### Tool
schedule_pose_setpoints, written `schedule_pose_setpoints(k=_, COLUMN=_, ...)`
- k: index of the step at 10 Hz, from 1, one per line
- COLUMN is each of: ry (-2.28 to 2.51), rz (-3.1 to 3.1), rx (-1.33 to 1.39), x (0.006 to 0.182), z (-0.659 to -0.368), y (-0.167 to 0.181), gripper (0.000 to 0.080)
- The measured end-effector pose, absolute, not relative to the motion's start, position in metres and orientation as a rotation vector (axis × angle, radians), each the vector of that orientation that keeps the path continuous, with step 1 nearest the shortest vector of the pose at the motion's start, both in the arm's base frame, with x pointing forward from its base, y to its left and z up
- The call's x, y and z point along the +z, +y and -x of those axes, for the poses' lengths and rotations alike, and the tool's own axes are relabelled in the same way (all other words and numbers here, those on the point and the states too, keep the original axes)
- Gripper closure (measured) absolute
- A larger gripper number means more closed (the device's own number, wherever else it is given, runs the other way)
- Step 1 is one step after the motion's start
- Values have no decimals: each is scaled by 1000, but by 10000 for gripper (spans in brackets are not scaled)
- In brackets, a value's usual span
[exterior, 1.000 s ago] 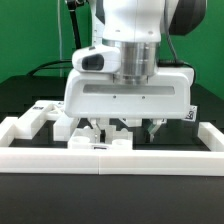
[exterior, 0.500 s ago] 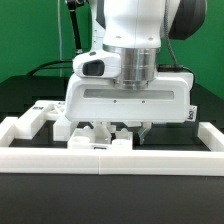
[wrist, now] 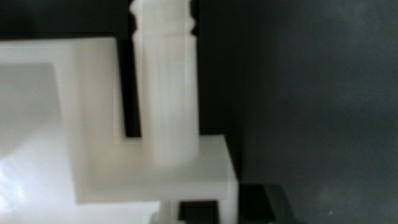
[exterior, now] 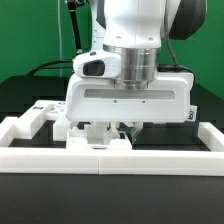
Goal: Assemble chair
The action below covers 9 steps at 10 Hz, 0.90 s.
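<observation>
Chair parts (exterior: 88,131) beyond low border wall (exterior: 100,158), gripper (exterior: 128,128) clenched among them — bulky wrist housing (exterior: 128,100) hiding most

Two cameras: one low out front, one on the wrist.
The exterior view sits close and near table height, facing the white robot arm (exterior: 135,40) across a low white border wall (exterior: 100,158). The wrist view looks past the two-finger claw (exterior: 124,127) at very short range. Both views show the white blocky plastic chair parts (wrist: 89,110) just below the claw.
</observation>
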<state>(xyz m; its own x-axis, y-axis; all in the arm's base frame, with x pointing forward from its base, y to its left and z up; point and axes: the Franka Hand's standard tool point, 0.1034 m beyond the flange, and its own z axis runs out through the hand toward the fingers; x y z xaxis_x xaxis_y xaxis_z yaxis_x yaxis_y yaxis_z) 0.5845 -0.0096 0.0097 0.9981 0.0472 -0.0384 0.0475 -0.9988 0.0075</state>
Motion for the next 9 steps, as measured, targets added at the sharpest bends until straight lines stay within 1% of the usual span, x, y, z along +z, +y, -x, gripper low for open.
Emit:
schedule_pose_setpoints(k=4, ry=81, rz=-3132, rx=-60, x=10, z=-585, y=-6, gripper=765)
schedule_pose_setpoints(k=5, ry=78, rz=-3137, rx=-59, x=10, z=-585, y=12, gripper=765)
schedule_pose_setpoints(k=9, ry=131, rz=-3145, rx=-58, x=10, z=-585, y=57, gripper=765)
